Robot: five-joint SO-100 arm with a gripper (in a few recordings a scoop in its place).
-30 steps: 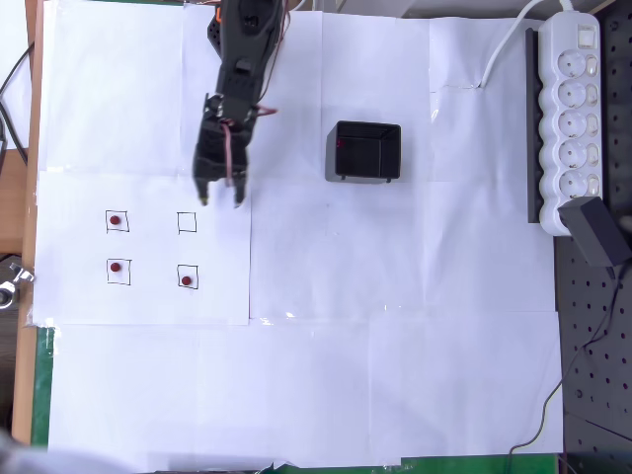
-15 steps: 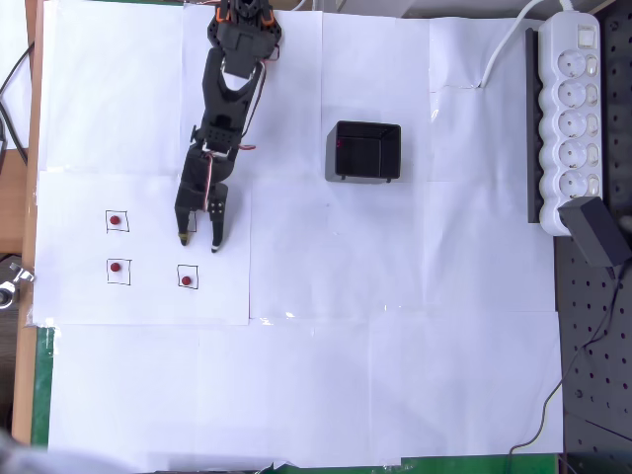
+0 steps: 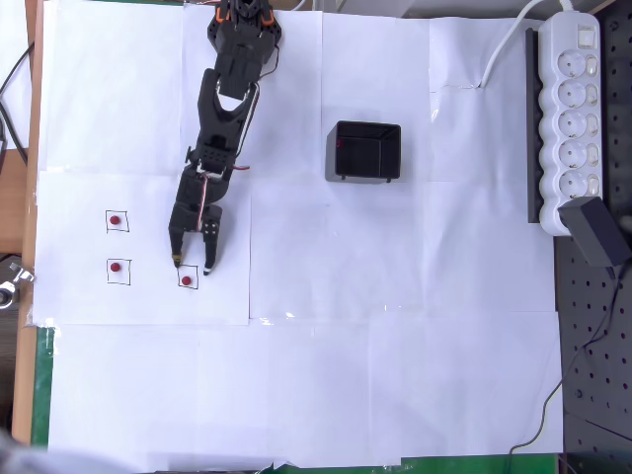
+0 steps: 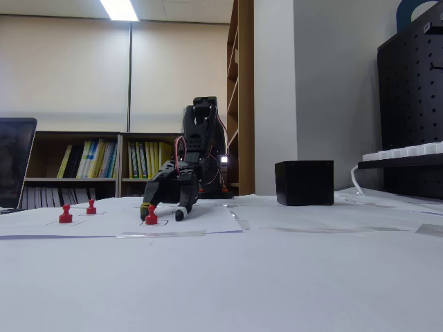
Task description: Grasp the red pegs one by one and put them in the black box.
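1. Your gripper [image 3: 193,265] is hanging with its jaws spread apart, low over the paper near the table's left edge in the overhead view.
2. Its fingertips are standing on both sides of one red peg [image 3: 186,281], just above it.
3. Two other red pegs [image 3: 116,220] [image 3: 116,267] are sitting further left.
4. The black box [image 3: 363,152] is standing well apart, toward the far edge.

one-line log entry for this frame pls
pincer: open, lowered around small dark-red round peg | pegs on paper: three | one drawn square empty | square black plastic box: apart, to right in overhead view
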